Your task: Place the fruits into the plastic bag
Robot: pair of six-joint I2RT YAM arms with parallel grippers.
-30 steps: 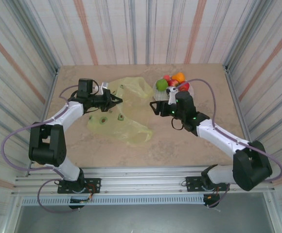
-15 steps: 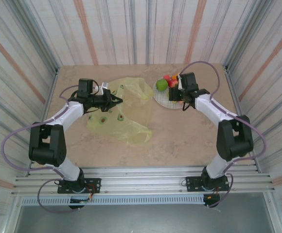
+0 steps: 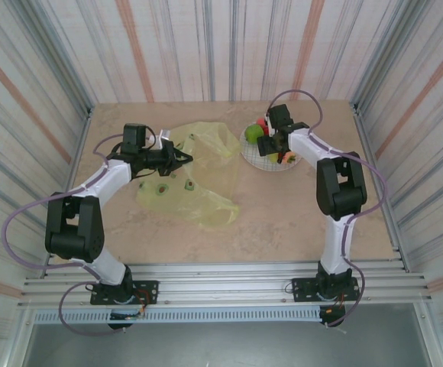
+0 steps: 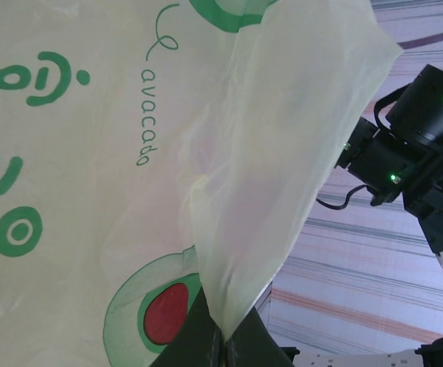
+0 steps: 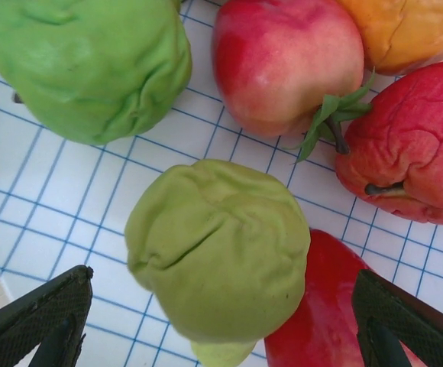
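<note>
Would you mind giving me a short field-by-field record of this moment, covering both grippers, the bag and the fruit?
Left gripper: shut, pinching an edge of the plastic bag
Right gripper: open, jaws either side of the yellow-green pear, not touching it
Fruits: pear, green apple, red apples and orange, on the white grid plate
Bagged so far: none visible

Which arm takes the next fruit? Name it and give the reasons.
Right. The right gripper hangs over the plate, jaws open either side of the yellow-green pear. The left gripper is shut on the edge of the plastic bag, well apart from the plate.
</note>
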